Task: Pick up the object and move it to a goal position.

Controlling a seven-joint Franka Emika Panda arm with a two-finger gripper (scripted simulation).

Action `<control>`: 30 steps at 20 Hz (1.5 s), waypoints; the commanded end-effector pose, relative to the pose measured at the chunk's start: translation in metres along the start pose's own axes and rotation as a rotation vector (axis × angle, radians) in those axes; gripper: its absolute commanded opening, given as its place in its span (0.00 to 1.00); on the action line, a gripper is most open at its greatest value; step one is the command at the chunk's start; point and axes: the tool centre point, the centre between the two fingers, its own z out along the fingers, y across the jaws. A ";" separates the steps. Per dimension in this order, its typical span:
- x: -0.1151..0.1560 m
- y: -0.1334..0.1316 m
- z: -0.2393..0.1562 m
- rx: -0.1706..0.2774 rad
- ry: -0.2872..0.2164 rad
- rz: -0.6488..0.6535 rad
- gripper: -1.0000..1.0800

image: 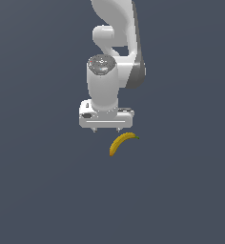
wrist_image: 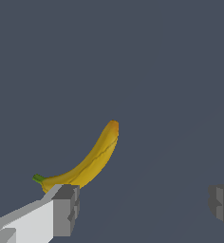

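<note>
1. From the exterior view I see the white arm [image: 112, 57] reaching down from the top of the picture, with its hand [image: 106, 129] pointing straight down at the flat grey surface [image: 38, 190].
2. The hand is spread: in the wrist view one grey fingertip [wrist_image: 66, 209] sits far from the other, which shows only at the picture's edge, and nothing lies between them but bare surface.
3. The banana [image: 121, 142] lies on the surface, just beside the hand and toward the exterior view's right of the midpoint between the fingers. It is yellow and curved, with a dark greenish stem tip at the end toward the exterior view's right.
4. In the wrist view the banana [wrist_image: 88, 163] lies past one fingertip, its stem end close to that finger and its other end angling away. I see no contact between finger and fruit.
5. The hand holds nothing; I cannot tell from these views how high the fingertips hang above the surface.
</note>
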 end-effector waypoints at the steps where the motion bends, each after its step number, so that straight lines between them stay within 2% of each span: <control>1: 0.000 0.003 0.000 0.002 -0.002 0.004 0.96; 15: -0.001 -0.004 0.007 0.003 -0.002 0.061 0.96; 22: -0.003 -0.014 0.020 0.005 -0.002 0.169 0.96; 30: -0.008 -0.030 0.041 0.006 -0.002 0.351 0.96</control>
